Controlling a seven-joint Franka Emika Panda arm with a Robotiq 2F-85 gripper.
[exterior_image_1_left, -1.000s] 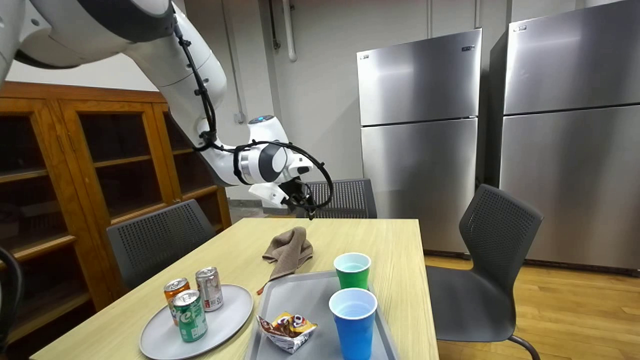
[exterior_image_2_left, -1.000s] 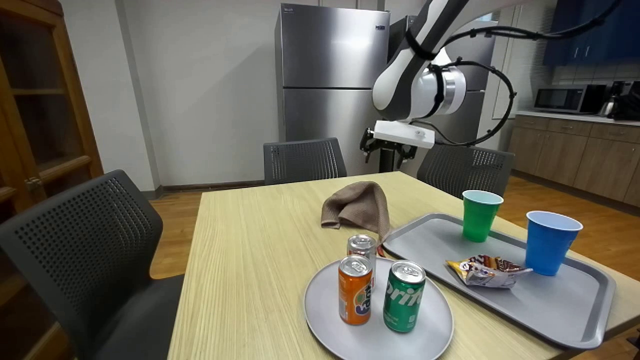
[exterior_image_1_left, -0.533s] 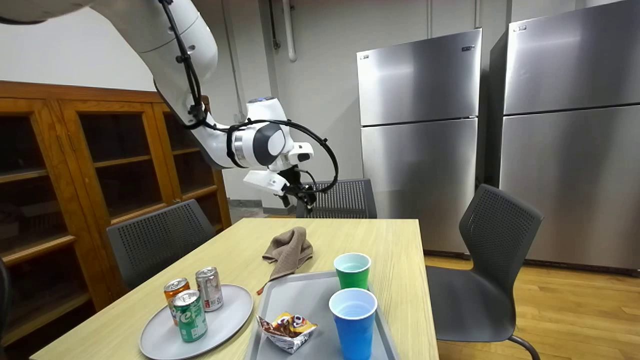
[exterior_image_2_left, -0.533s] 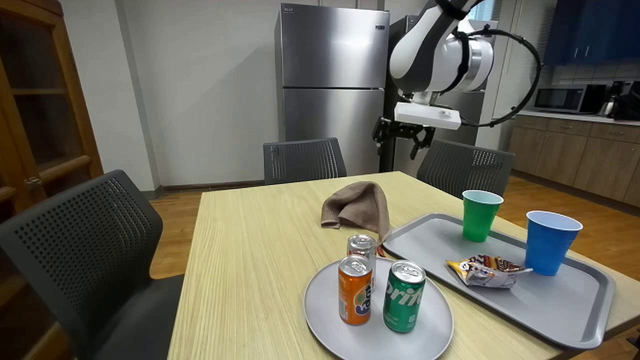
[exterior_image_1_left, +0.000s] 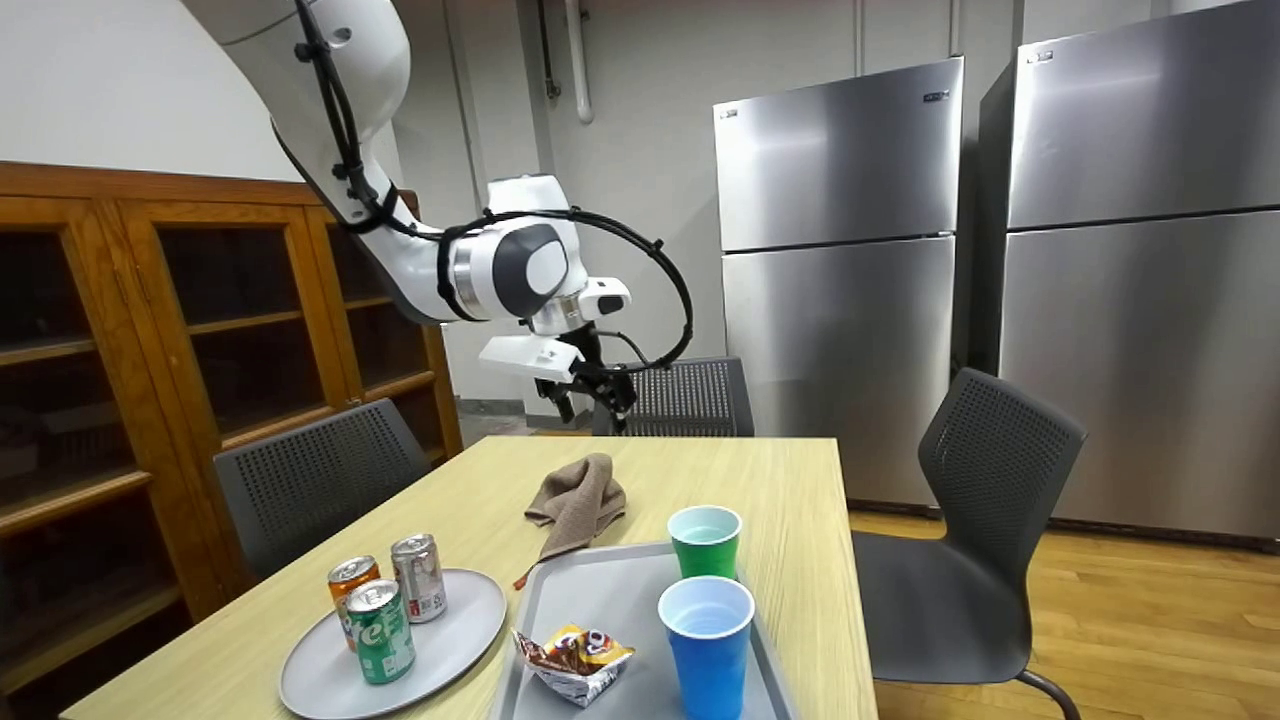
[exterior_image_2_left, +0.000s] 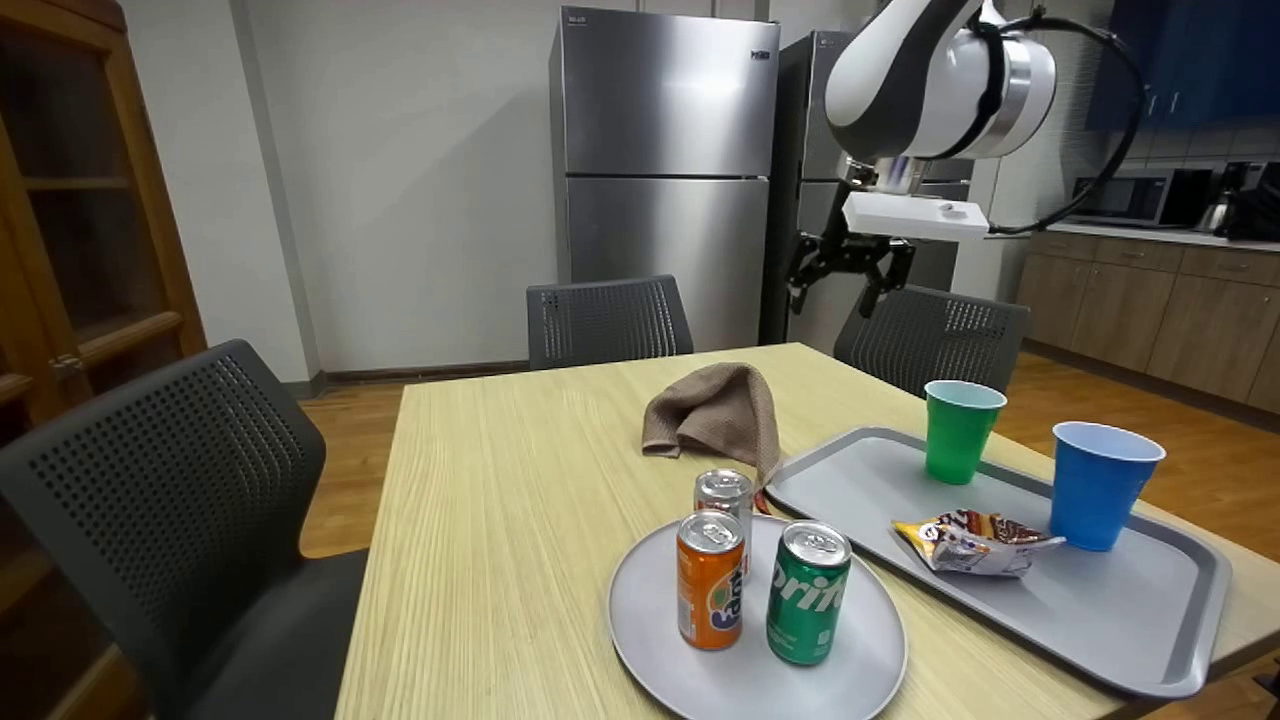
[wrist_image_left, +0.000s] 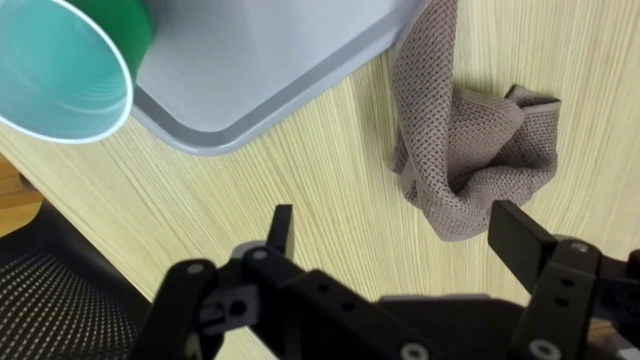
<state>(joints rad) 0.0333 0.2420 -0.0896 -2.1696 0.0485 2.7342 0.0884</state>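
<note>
End effector (wrist_image_left: 392, 220) rose; one cloth (exterior_image_2_left: 712, 405), two cups (exterior_image_2_left: 960, 440) (exterior_image_2_left: 1098, 495) below.

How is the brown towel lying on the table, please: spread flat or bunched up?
Bunched up: in the wrist view, the brown towel lies in raised, overlapping folds, one end trailing beside the gray tray.

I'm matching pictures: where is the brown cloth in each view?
In an exterior view: brown cloth, below and left of centre.
In an exterior view: brown cloth, below and right of centre.
In the wrist view: brown cloth, right of centre, reaching the top edge.
Shared landmark: green cup, in all three.
</note>
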